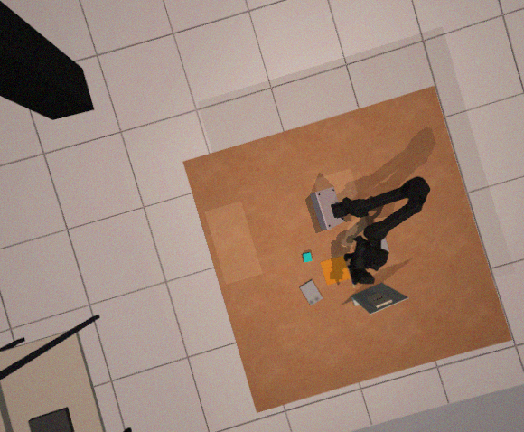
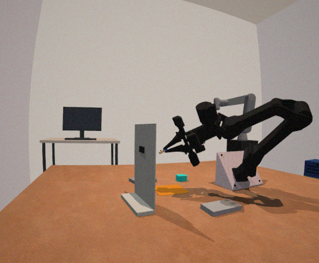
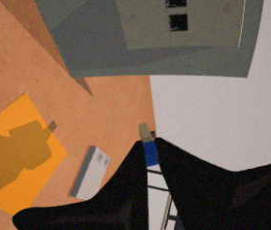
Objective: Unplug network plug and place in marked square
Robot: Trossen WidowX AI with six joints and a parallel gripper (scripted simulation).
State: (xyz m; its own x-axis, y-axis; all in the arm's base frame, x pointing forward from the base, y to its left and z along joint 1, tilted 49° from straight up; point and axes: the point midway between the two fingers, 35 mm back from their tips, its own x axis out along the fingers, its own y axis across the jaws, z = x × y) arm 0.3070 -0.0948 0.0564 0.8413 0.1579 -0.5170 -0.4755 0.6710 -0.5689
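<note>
My gripper (image 2: 165,149) (image 3: 148,145) is shut on the network plug (image 2: 161,152) (image 3: 146,132), a small beige piece with a blue part between the fingertips. The plug is out of the socket, in the air, with its front end tilted downward. The upright grey panel (image 1: 379,291) (image 2: 145,169) (image 3: 93,52) stands in front of the fingers, with a visible gap to the plug. In the wrist view, two dark openings show in its beige plate (image 3: 147,28). The orange marked square (image 1: 326,265) (image 2: 171,186) (image 3: 25,107) lies on the table beside the arm, partly under the arm's shadow.
A teal block (image 1: 307,257) (image 2: 181,177) stands beyond the square. One flat grey box (image 1: 311,292) (image 2: 131,179) lies near the square, partly behind the panel in the exterior view. Another flat grey box (image 2: 221,208) (image 3: 92,174) lies under the arm's side.
</note>
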